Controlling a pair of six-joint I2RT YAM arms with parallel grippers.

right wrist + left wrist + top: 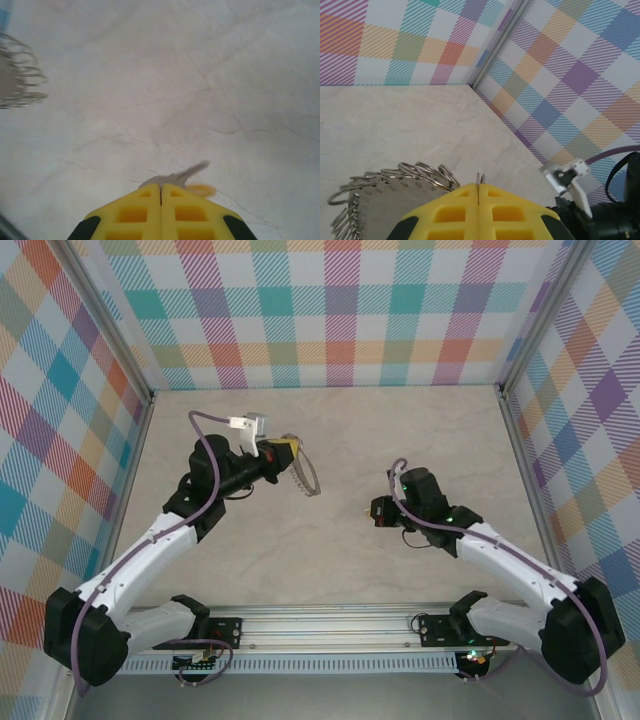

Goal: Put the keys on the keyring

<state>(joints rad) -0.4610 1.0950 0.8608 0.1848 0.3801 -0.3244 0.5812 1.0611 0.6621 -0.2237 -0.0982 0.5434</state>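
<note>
Pincers were both pressed together, each w/ its own part. On the L arm, the left pincer (479, 187) pinched one ring of the thin silvery keyring of small metal loops (395, 176). The rest of the loop sagged free beside the yellow fingertips, prob. presented that way so an opening could be reached. Well right of the keyring, over the pale marbled bench (330, 570), the right pincer (161, 189) nipped the tiny silver metal key w/ a yellow-orange rounded head (175, 177). Its blade poked out past the tips, ready for threading. Key was not yet on the keyring; closing the gap looked like the next job.
</note>
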